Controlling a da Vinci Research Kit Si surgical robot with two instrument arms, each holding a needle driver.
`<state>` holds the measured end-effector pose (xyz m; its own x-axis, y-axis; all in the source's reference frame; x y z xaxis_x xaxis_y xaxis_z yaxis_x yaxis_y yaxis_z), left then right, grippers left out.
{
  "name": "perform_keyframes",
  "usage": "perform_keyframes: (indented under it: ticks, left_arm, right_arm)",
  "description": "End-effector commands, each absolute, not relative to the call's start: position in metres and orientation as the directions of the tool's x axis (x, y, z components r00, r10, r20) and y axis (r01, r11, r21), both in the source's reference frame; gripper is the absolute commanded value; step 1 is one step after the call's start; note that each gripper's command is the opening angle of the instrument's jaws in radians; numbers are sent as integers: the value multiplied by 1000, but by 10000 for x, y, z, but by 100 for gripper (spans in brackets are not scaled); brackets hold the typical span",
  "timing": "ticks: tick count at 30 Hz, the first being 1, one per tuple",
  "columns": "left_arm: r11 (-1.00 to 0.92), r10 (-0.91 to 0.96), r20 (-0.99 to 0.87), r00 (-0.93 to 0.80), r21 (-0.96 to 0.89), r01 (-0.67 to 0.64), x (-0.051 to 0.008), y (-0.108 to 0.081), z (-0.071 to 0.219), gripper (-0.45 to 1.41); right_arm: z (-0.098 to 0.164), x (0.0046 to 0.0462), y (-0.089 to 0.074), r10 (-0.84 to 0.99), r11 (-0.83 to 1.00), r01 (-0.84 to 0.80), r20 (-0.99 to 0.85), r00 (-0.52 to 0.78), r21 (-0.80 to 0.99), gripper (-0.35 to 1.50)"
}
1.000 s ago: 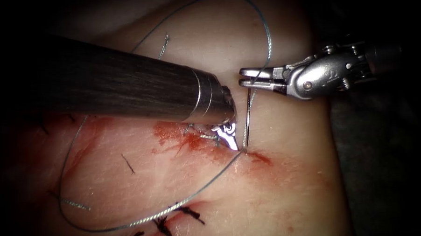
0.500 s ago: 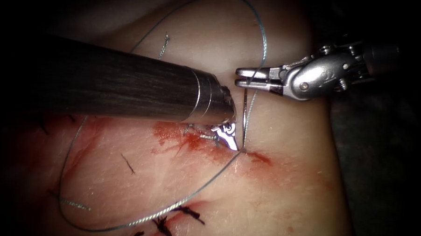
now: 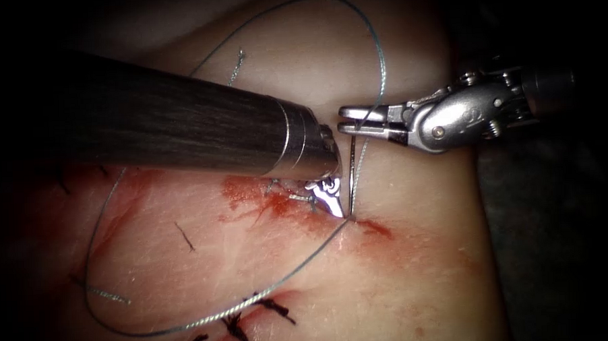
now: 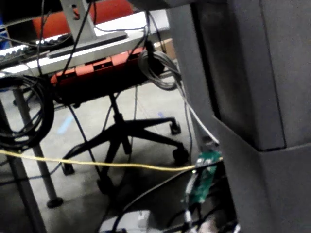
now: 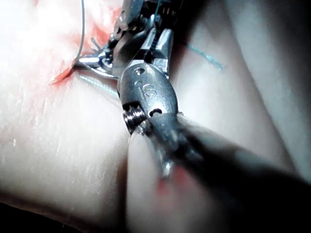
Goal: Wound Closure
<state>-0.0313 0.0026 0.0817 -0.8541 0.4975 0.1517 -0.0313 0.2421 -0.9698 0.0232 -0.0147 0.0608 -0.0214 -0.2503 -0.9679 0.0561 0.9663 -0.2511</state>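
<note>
Shifted slightly leftward, the right tool (image 3: 349, 122) grips the needle (image 3: 358, 165) above the tissue (image 3: 402, 268) — left tool (image 3: 328, 196) jaw state unclear.

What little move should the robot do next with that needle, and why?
Probably the right gripper should lift gently, following the needle's curve. It is shut on the needle near its upper end, while the lower end sits in the tissue at the cut. The left gripper rests on the tissue close beside that spot, which could steady it.
</note>
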Motion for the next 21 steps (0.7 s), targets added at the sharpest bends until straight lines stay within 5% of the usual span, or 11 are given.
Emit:
perform_keyframes:
  ticks: [1, 21]
  left_arm:
    - [242, 497, 152, -854, -970, -31, -318, 24, 822, -45]
    - [242, 497, 152, -854, -970, -31, -318, 24, 823, -45]
  right_arm:
    - [610, 240, -149, -249, 967, 57, -968, -23, -250, -35]
    - [605, 240, -151, -181, 983, 32, -983, -23, -182, -35]
